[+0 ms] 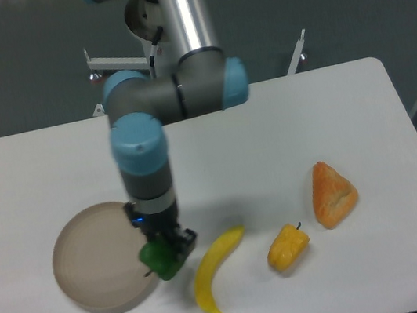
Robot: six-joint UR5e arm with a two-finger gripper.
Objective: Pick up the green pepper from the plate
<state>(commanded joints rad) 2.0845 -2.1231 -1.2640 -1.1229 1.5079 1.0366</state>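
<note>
Green pepper (pixel 158 259) sits clamped in the pincer (pixel 164 252) at plate (pixel 98 260) edge.

Arm: silver upper link slants down from the far top to a grey elbow with blue caps.
Wrist: grey column with a blue cap, pointing straight down.
Hand (pixel 163 256): under the wrist, fingers downward, closed around the green pepper (pixel 158 260).
</note>
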